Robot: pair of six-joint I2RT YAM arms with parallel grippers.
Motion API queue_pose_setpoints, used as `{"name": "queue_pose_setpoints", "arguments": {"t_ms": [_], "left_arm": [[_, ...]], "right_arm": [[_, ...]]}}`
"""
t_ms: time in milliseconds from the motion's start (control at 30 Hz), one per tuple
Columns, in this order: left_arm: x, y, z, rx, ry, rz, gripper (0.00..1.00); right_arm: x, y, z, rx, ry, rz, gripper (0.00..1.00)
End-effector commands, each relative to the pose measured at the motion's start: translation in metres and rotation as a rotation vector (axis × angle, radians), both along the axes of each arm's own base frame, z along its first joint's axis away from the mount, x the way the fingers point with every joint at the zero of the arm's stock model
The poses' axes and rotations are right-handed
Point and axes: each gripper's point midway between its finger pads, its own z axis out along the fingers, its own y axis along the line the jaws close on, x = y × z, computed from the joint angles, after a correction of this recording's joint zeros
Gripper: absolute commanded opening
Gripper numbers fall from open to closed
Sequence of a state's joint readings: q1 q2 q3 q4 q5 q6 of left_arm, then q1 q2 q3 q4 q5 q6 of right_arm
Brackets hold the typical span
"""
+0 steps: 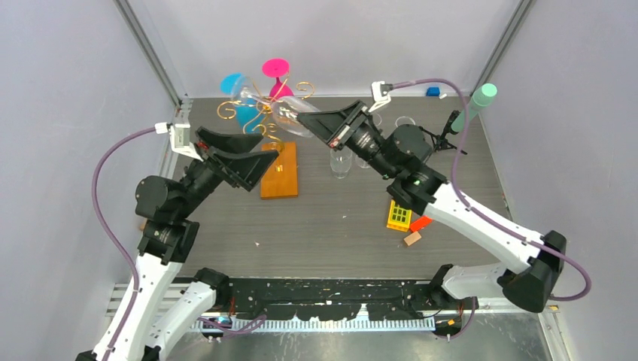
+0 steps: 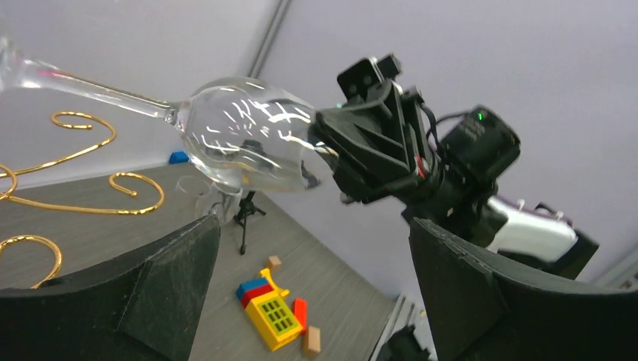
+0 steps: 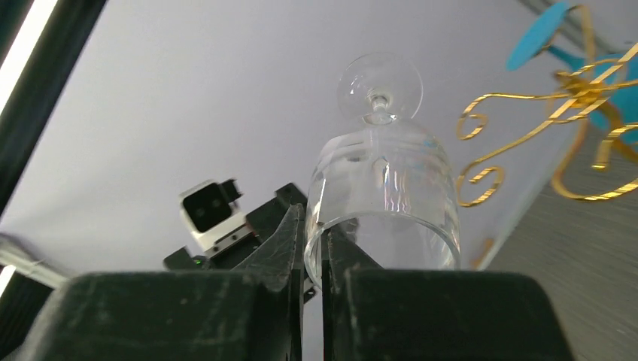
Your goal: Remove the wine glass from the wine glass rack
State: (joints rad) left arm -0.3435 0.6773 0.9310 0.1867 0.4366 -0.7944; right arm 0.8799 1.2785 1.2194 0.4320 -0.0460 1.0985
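Observation:
A clear wine glass lies tilted in the air just right of the gold wire wine glass rack, its stem pointing toward the scrolls. My right gripper is shut on the rim of its bowl, one finger inside and one outside. In the left wrist view the bowl hangs above my left gripper, which is wide open and holds nothing. The left gripper sits below the glass, over the rack's orange-brown base.
A pink glass and a blue glass hang on the rack. Clear glasses stand on the table under the right arm. A black tripod with a mint tip stands far right. Toy blocks lie near the right arm.

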Motion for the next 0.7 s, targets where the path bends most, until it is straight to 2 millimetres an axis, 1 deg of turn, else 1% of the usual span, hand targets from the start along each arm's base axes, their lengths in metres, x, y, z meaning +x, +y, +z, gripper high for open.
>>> {"name": "queue_pose_setpoints", "arguments": {"t_ms": [0,33,67,100,133,167,200,233,267,300,333,367,400,433,500,533,567,600,633,667], "left_arm": [[-0.040,-0.009,0.006,0.167,-0.192,-0.103,1.00],[-0.044,-0.010,0.005,0.190,-0.218,-0.113,1.00],[-0.050,-0.011,0.004,0.213,-0.245,-0.134,1.00],[-0.055,-0.012,0.003,0.230,-0.269,-0.150,1.00],[-0.060,-0.013,0.003,0.248,-0.299,-0.165,1.00],[-0.064,-0.013,0.002,0.261,-0.322,-0.174,1.00],[-0.066,-0.013,0.001,0.272,-0.336,-0.177,1.00],[-0.067,-0.013,0.001,0.280,-0.346,-0.172,1.00],[-0.067,-0.011,0.001,0.288,-0.353,-0.160,1.00],[-0.065,-0.010,-0.001,0.295,-0.353,-0.148,1.00],[-0.064,-0.009,-0.002,0.304,-0.356,-0.133,1.00],[-0.062,-0.008,-0.003,0.311,-0.353,-0.122,1.00],[-0.060,-0.007,-0.005,0.315,-0.348,-0.112,1.00],[-0.058,-0.007,-0.005,0.317,-0.345,-0.102,1.00],[-0.052,-0.005,-0.007,0.319,-0.329,-0.078,1.00],[-0.049,-0.004,-0.008,0.320,-0.319,-0.065,1.00],[-0.046,-0.003,-0.010,0.322,-0.308,-0.053,1.00],[-0.042,-0.003,-0.012,0.324,-0.294,-0.044,1.00],[-0.039,-0.003,-0.016,0.333,-0.270,-0.043,1.00],[-0.037,-0.003,-0.019,0.343,-0.252,-0.042,1.00]], "right_arm": [[-0.002,-0.040,0.005,-0.157,-0.044,-0.085,0.00],[-0.005,-0.048,0.008,-0.187,-0.071,-0.090,0.00],[-0.011,-0.049,-0.003,-0.254,-0.053,-0.058,0.00],[-0.015,-0.055,-0.004,-0.296,-0.085,-0.058,0.00],[-0.027,-0.058,-0.009,-0.350,-0.087,-0.012,0.00],[-0.032,-0.060,-0.012,-0.393,-0.122,0.000,0.00],[-0.045,-0.063,-0.018,-0.439,-0.125,0.050,0.00],[-0.050,-0.065,-0.024,-0.488,-0.154,0.066,0.00],[-0.062,-0.069,-0.036,-0.543,-0.136,0.114,0.00],[-0.065,-0.072,-0.044,-0.594,-0.161,0.125,0.00],[-0.071,-0.078,-0.057,-0.656,-0.133,0.149,0.00],[-0.071,-0.082,-0.066,-0.706,-0.144,0.145,0.00],[-0.071,-0.090,-0.082,-0.786,-0.119,0.136,0.00],[-0.069,-0.095,-0.089,-0.825,-0.106,0.121,0.00],[-0.059,-0.118,-0.121,-0.986,-0.015,0.051,0.00],[-0.053,-0.123,-0.128,-1.036,0.002,0.024,0.00],[-0.044,-0.139,-0.143,-1.125,0.062,-0.050,0.00],[-0.034,-0.145,-0.151,-1.176,0.098,-0.097,0.00],[-0.025,-0.161,-0.161,-1.250,0.142,-0.179,0.00],[-0.017,-0.165,-0.172,-1.296,0.175,-0.204,0.00]]}}
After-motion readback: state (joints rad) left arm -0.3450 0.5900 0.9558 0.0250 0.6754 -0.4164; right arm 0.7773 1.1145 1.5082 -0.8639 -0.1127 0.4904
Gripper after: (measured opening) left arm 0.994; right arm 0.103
